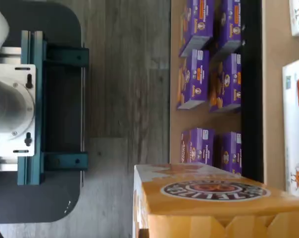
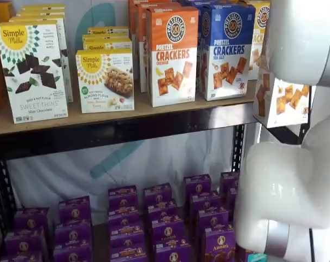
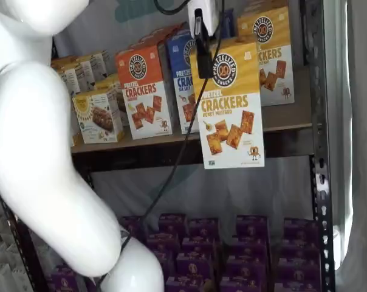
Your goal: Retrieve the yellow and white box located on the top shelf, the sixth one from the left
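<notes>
The yellow and white box [image 3: 232, 103] hangs in the air in front of the top shelf [image 3: 287, 115], clear of the board and lower than the cartons standing on it. My gripper [image 3: 203, 64] is shut on the box's upper edge; one black finger shows against its yellow face, with a cable trailing down beside it. In a shelf view only the box's white lower part [image 2: 282, 101] peeks out from behind my white arm, right of the top shelf [image 2: 127, 117]. The wrist view shows the box's yellow top end [image 1: 219, 196] close up.
On the shelf stand an orange cracker carton [image 3: 144, 91], a blue one [image 2: 228, 49], another yellow carton [image 3: 271, 55] and white Simple Mills boxes [image 2: 34, 71]. Purple boxes [image 2: 165, 218] fill the lower level. My white arm [image 3: 37, 152] fills the foreground.
</notes>
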Controlling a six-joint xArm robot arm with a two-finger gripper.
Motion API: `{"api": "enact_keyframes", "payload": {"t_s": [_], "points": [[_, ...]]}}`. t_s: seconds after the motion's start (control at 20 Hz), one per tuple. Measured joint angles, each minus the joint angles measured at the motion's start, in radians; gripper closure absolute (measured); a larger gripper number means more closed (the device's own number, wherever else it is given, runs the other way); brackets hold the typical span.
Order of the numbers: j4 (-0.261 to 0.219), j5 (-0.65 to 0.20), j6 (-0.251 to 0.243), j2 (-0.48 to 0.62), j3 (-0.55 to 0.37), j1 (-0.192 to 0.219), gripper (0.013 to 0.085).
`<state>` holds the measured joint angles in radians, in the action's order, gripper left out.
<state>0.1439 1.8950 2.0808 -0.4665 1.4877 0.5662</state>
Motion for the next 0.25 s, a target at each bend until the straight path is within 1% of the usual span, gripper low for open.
{"api": "enact_keyframes", "payload": {"t_s": [0.25], "points": [[0.001,0.008,-0.012,-0.017,-0.018,-0.011,0.0370]]}}
